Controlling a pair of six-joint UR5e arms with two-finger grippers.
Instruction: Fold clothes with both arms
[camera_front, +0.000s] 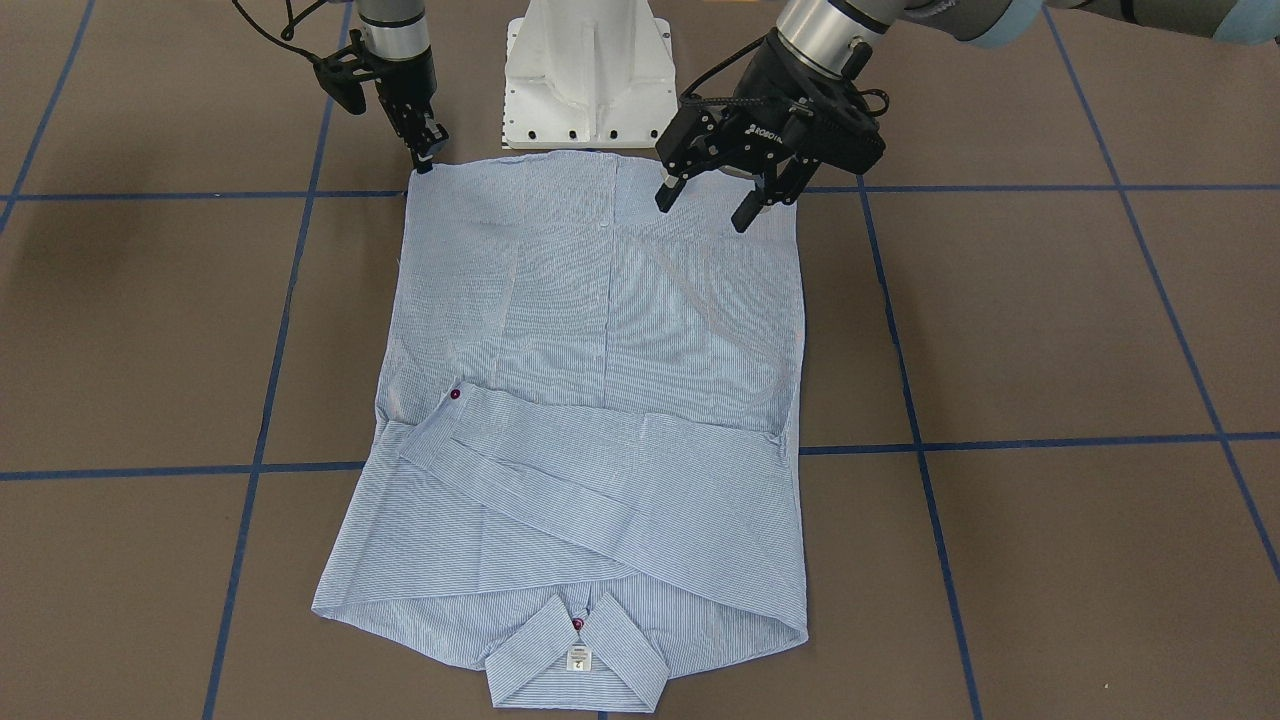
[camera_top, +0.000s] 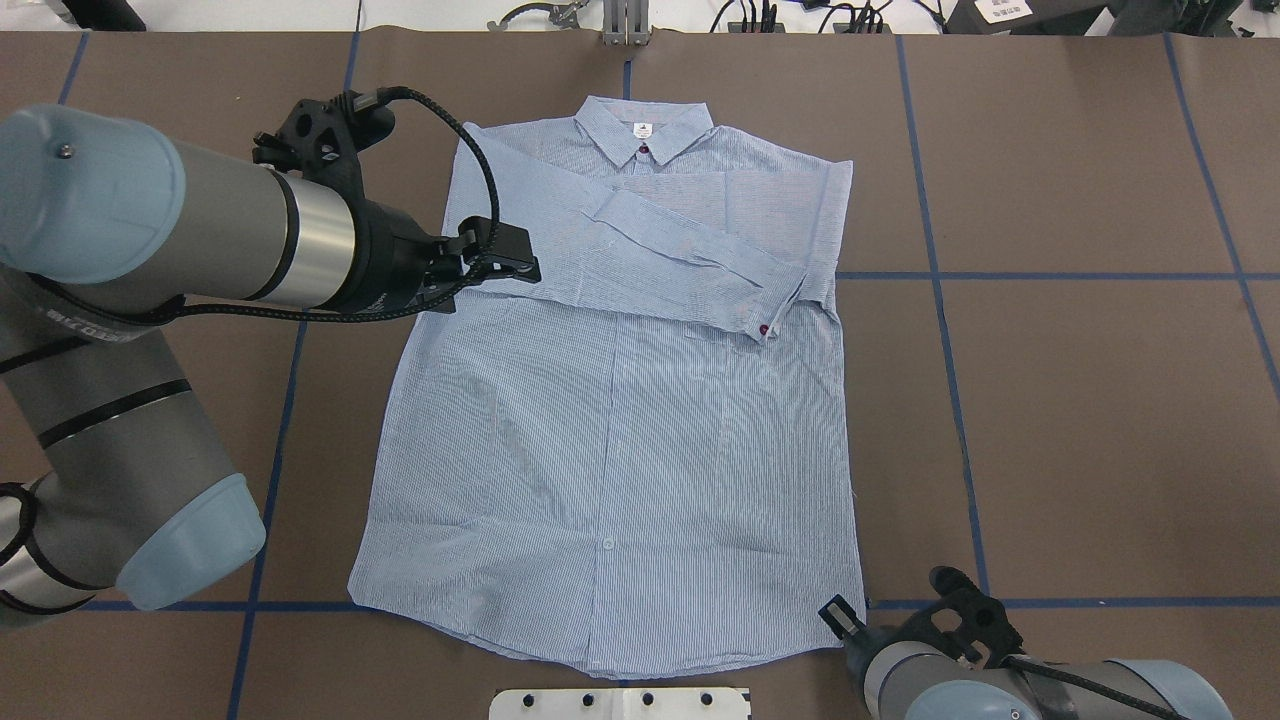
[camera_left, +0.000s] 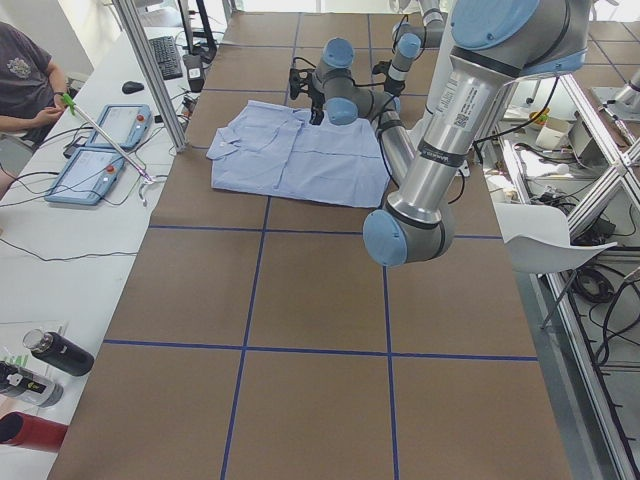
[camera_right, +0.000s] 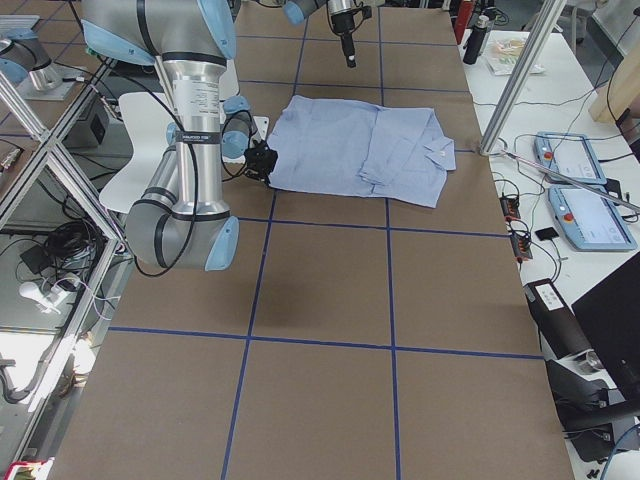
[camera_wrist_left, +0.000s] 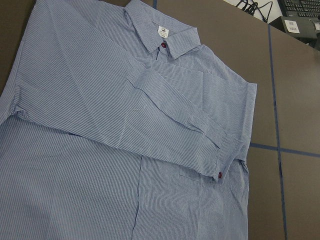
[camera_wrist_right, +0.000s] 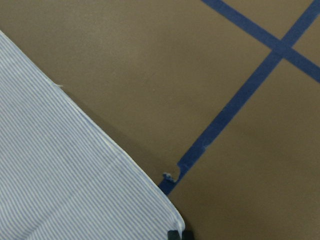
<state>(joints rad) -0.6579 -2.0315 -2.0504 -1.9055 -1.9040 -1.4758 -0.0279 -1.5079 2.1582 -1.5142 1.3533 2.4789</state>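
Observation:
The light blue striped shirt (camera_front: 600, 330) lies flat and face up on the brown table, collar (camera_front: 578, 665) away from the robot, both sleeves folded across the chest, a red-buttoned cuff (camera_front: 455, 395) on top. My left gripper (camera_front: 705, 208) is open and empty, hovering above the upper chest of the shirt; its wrist view looks down on the collar and folded sleeves (camera_wrist_left: 165, 130). My right gripper (camera_front: 425, 165) is at the shirt's hem corner, its fingers together on the fabric edge. The right wrist view shows that corner (camera_wrist_right: 170, 217) at the fingertips (camera_wrist_right: 178, 235).
The white pedestal base (camera_front: 587, 70) stands just behind the hem. Blue tape lines (camera_front: 1000, 445) grid the brown table. In the exterior left view a person (camera_left: 25, 85) and tablets (camera_left: 95, 160) are on a side bench, with bottles (camera_left: 55, 352) near the corner.

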